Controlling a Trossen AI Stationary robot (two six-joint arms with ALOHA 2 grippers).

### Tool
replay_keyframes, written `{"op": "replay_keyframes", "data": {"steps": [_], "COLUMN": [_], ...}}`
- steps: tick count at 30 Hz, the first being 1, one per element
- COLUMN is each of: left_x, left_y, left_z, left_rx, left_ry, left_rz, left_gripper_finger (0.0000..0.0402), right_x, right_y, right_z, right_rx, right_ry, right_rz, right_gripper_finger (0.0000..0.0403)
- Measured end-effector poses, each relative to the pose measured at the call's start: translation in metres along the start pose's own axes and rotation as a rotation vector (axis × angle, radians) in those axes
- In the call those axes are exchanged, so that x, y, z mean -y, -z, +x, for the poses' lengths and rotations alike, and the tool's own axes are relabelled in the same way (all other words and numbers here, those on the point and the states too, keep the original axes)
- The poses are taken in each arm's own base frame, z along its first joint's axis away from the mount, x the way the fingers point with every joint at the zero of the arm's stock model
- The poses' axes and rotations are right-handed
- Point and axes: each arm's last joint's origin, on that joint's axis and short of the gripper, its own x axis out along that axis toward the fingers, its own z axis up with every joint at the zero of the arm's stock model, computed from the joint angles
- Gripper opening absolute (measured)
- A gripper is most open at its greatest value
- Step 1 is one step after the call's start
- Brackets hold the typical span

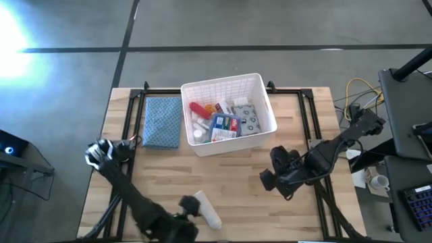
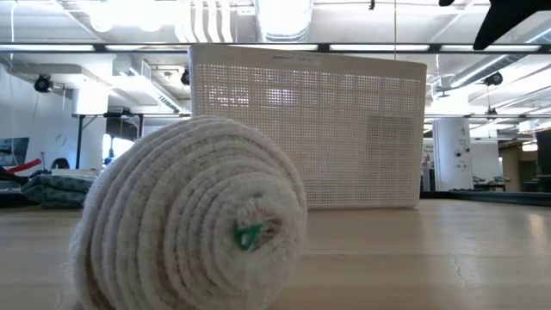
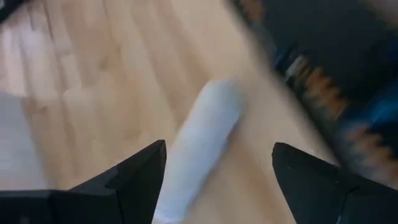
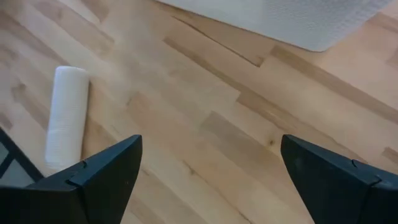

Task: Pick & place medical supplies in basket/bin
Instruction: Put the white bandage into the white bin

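A white gauze roll lies on its side on the wooden table near the near edge. In the low view the roll shows end-on, filling the foreground. My left gripper is open and well above the table at the roll's left; in its wrist view the gripper has a finger on either side of the roll. The white lattice basket stands at the far middle, holding a red piece, a blue box and white bottles. My right gripper hovers open to the basket's near right. My left gripper stands open short of the white roll, coming at it from above, from the table's left. Both fingers are still well above the roll, not touching it. The roll lies flat on the table.
A blue-grey folded cloth lies left of the basket. Black frame rails run along the table's left and right sides. Bare wood spans between the roll and the basket. Cables and equipment sit off the right edge.
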Motion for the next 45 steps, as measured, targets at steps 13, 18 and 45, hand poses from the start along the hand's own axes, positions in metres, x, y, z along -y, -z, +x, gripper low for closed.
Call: {"op": "replay_keyframes", "data": {"steps": [13, 18, 45], "left_x": [-0.041, -0.047, -0.078], "left_y": [-0.008, -0.004, 0.043], "left_z": [0.066, 0.070, 0.060], "left_rx": [-0.240, -0.234, -0.596], "left_ry": [0.180, 0.247, 0.235], "left_rz": [0.407, 0.446, -0.092], "left_gripper_finger": [0.0272, 0.0272, 0.0088], "right_x": [-0.002, -0.001, 0.002], "right_y": [0.017, 0.021, 0.019], "right_z": [-0.011, -0.012, -0.012], "right_rx": [-0.026, -0.029, 0.026], "right_ry": [-0.036, -0.034, -0.010], "right_rz": [0.037, 0.035, 0.006], "right_gripper_finger": [0.0370, 0.0370, 0.0370]}}
